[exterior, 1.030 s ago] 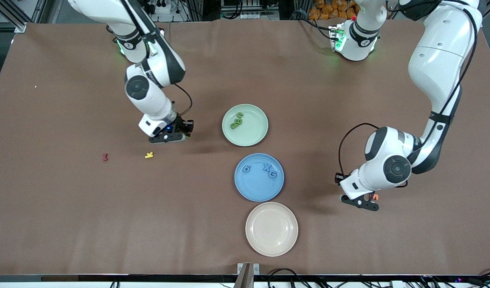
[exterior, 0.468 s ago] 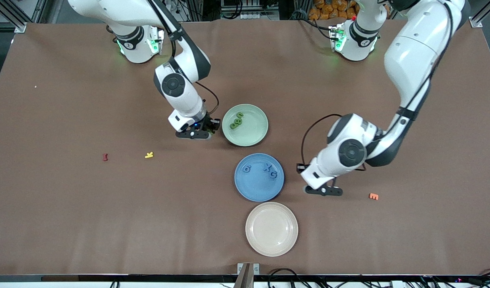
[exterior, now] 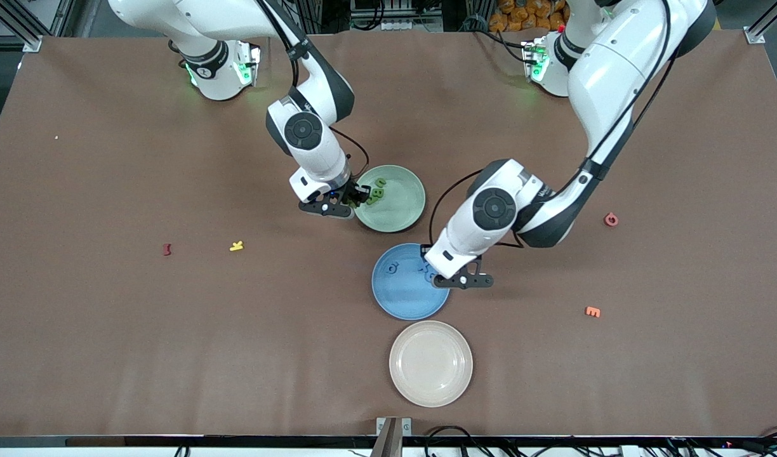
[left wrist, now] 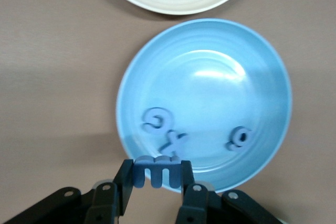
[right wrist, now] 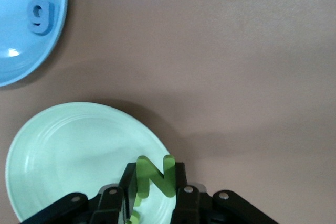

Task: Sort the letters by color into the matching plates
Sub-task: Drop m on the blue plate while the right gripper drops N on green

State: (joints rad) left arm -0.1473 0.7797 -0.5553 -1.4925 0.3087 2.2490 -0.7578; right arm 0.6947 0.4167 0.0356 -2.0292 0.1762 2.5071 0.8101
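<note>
Blue foam letter (left wrist: pixel 159 169), one, clenched between the fingers of my left gripper (exterior: pixel 463 280), which hangs over the rim of the blue plate (exterior: pixel 398 301) at the edge toward the left arm's end; that arm reaches down from its base with the wrist bent low. Green letter (right wrist: pixel 153 176), one, pinched in my right gripper (exterior: pixel 335 206) over the rim of the green plate (exterior: pixel 401 209). Blue plate holds three blue letters (left wrist: pixel 168 137). On the green plate I see some green letters (exterior: pixel 377 190), the gripper partly covering them, so I cannot count them. Cream plate (exterior: pixel 430 363), one, nearest the front camera. Loose on the table (exterior: pixel 109 330): one yellow letter (exterior: pixel 236 245), two red letters (exterior: pixel 167 249), one orange letter (exterior: pixel 592 311).
</note>
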